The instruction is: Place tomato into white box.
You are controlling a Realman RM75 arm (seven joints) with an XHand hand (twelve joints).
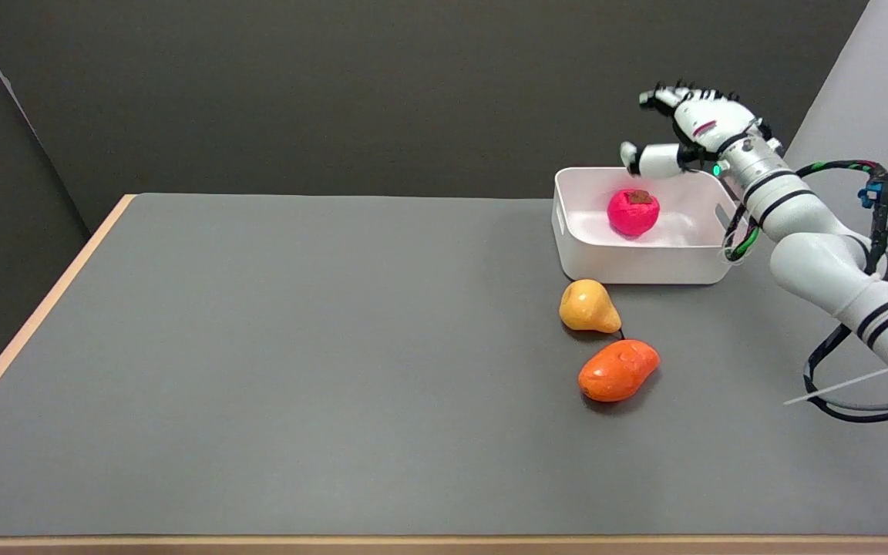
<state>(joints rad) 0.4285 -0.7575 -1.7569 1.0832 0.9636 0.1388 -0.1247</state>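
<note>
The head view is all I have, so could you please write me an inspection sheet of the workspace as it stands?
Surface: grey table with a pale wooden edge.
Job's things: tomato lies inside the white box, touched by nothing.
Clutter: yellow pear and orange fruit lie on the table in front of the box.
Hands: right hand hovers above the box's far rim, fingers apart, holding nothing.
Cables: black cable loops under the right arm; a white cable tie sticks out.
Surroundings: dark wall behind, pale panel at right.
</note>
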